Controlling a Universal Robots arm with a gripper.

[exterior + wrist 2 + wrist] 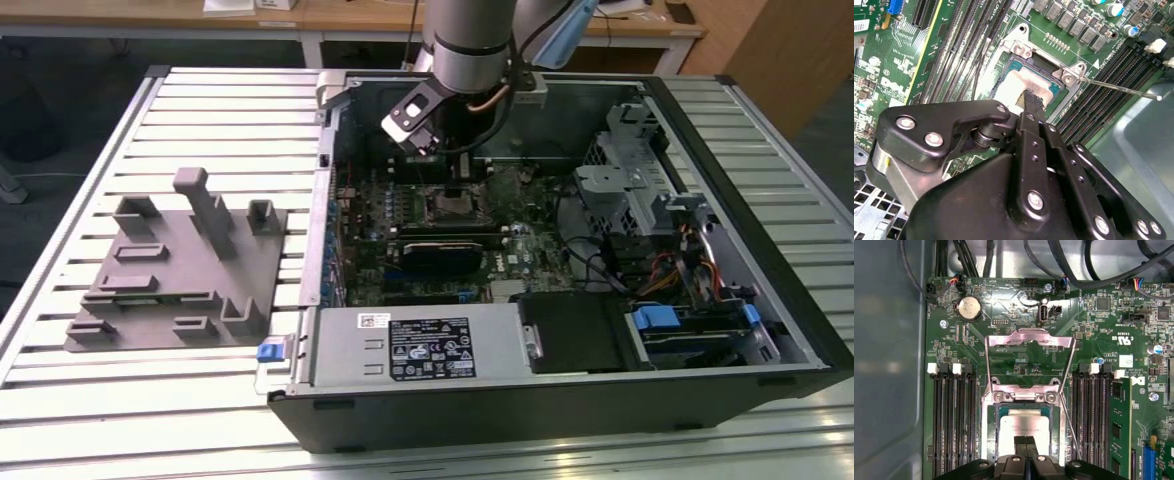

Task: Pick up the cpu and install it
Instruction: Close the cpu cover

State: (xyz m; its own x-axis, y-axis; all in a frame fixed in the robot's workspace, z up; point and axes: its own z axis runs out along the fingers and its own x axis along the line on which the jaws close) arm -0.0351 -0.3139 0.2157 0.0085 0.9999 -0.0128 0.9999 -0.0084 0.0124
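Down in the open socket (987, 430), end effector (1026, 444) clenched, fingertips (1021, 446) together atop the silvery cpu (1024, 424).

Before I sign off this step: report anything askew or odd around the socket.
Nothing stands out. The cpu lies square in the socket, whose load plate is swung open, lever free. The jaws are shut over it.

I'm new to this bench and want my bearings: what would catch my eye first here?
The open computer case lying on the slatted table, with the arm reaching into it. In the first wrist view, the shut gripper sits right over the silvery cpu in its socket, whose metal frame stands flipped open.
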